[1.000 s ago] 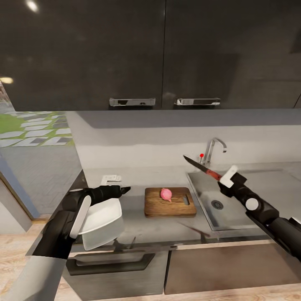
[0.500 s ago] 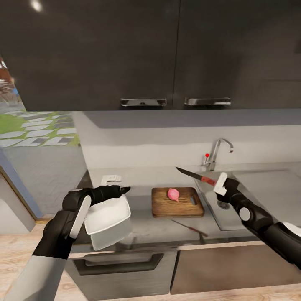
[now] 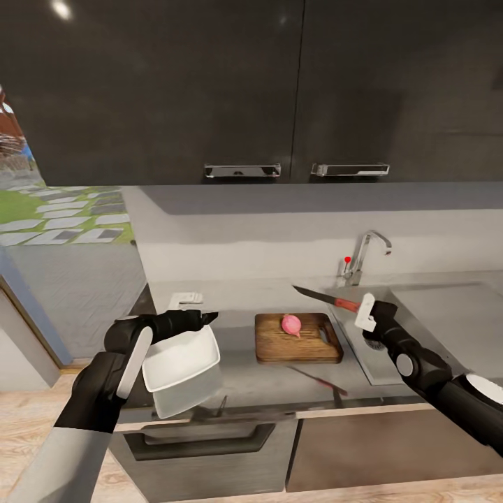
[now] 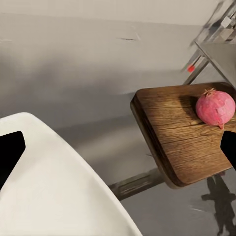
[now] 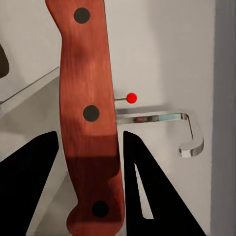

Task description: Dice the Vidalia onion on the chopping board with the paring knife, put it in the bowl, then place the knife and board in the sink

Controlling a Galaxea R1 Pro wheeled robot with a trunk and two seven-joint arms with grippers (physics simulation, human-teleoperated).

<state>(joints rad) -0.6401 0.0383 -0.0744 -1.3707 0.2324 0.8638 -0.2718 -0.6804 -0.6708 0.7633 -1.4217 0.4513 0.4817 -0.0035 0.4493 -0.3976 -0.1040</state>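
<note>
The pink onion (image 3: 291,323) lies on the brown chopping board (image 3: 298,341) on the grey countertop (image 3: 241,377). My right gripper (image 3: 363,308) is shut on the red handle of the paring knife (image 3: 328,300). The dark blade points left, above the board's far right corner. In the right wrist view the handle (image 5: 88,113) sits between the fingers of that gripper (image 5: 89,133). The white bowl (image 3: 180,358) stands near the counter's front left. My left gripper (image 3: 207,318) hovers open at its far rim. The left wrist view shows the bowl (image 4: 54,191), board (image 4: 177,142) and onion (image 4: 215,108).
The sink (image 3: 355,341) lies right of the board, with its tap (image 3: 368,250) and red knob (image 3: 347,260) behind it. Black upper cabinets (image 3: 209,91) hang overhead. A wall socket (image 3: 185,299) sits behind the bowl. The counter ends at the left by an open doorway (image 3: 63,279).
The camera has shifted, so the scene sits further right. My right gripper has brought the knife lower and closer to the board. The left gripper has kept its pose.
</note>
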